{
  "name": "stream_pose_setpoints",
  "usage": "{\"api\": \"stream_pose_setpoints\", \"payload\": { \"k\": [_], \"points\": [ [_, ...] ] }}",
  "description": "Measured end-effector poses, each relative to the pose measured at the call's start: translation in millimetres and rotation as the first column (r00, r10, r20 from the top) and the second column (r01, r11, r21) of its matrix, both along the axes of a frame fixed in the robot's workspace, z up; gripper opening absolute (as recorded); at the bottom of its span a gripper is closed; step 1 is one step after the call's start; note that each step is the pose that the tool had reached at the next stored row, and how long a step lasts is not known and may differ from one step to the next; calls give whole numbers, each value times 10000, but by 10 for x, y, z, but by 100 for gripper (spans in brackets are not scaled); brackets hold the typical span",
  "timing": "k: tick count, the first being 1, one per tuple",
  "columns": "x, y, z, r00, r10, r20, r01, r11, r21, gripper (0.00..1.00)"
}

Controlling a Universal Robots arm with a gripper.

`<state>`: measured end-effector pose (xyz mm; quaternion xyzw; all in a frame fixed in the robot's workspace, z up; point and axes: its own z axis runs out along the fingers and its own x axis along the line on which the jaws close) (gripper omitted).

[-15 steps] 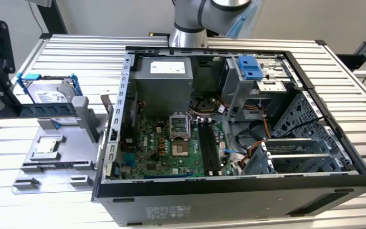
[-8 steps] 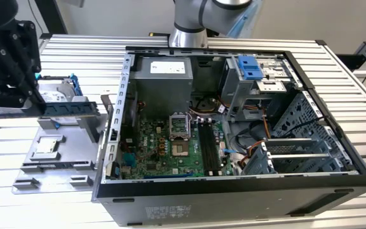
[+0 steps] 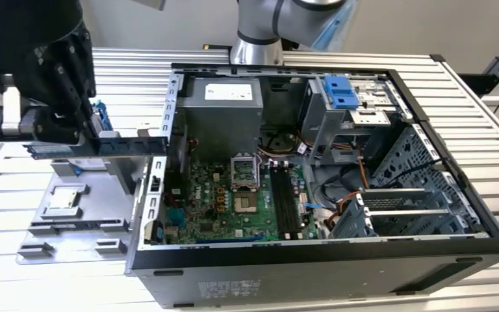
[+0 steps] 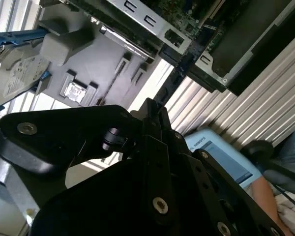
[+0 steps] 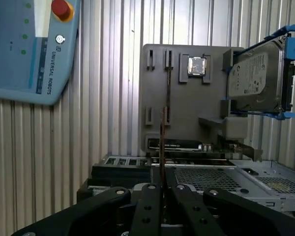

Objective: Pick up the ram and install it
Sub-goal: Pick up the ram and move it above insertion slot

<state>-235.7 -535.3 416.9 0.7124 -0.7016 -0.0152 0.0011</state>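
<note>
The ram (image 3: 132, 147) is clamped between the clenched fingers of the hand (image 3: 91, 133). It is held level above the grey holder tray (image 3: 102, 201) on the slatted surface (image 3: 50, 286). This is at the exterior view's left of the open computer case (image 3: 319, 273), with one end near the case wall.

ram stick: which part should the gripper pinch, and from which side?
Pinch the ram across its two flat faces, coming in over one long edge, leaving the opposite edge free. It is a thin flat board, seen edge-on in the first wrist view; the gripper holds it that way.
</note>
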Motion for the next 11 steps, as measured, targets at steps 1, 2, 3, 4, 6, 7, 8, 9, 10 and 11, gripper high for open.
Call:
{"api": "stream_pose_setpoints", "payload": {
  "k": [1, 2, 3, 4, 6, 7, 8, 9, 10, 11],
  "points": [
    [44, 2, 1, 10000, 0, -4, 0, 10000, -1, 0],
    [86, 5, 1, 10000, 0, -8, 0, 10000, -1, 0],
    [131, 8, 0, 10000, 1, -12, -1, 10000, -1, 0],
    [172, 11, 0, 10000, 1, -15, -1, 10000, 1, 0],
    [257, 18, 0, 10000, 0, -22, 0, 10000, 0, 0],
    [294, 21, 0, 10000, 0, -26, 0, 10000, -1, 0],
    [338, 24, 0, 10000, 1, -29, -1, 10000, -1, 0],
    [381, 27, 0, 10000, 1, -33, -1, 10000, 0, 0],
    [421, 30, 0, 10000, 1, -36, -1, 10000, 0, 0],
    [464, 34, 0, 10000, 0, -39, 0, 10000, 0, 0]
  ]
}}
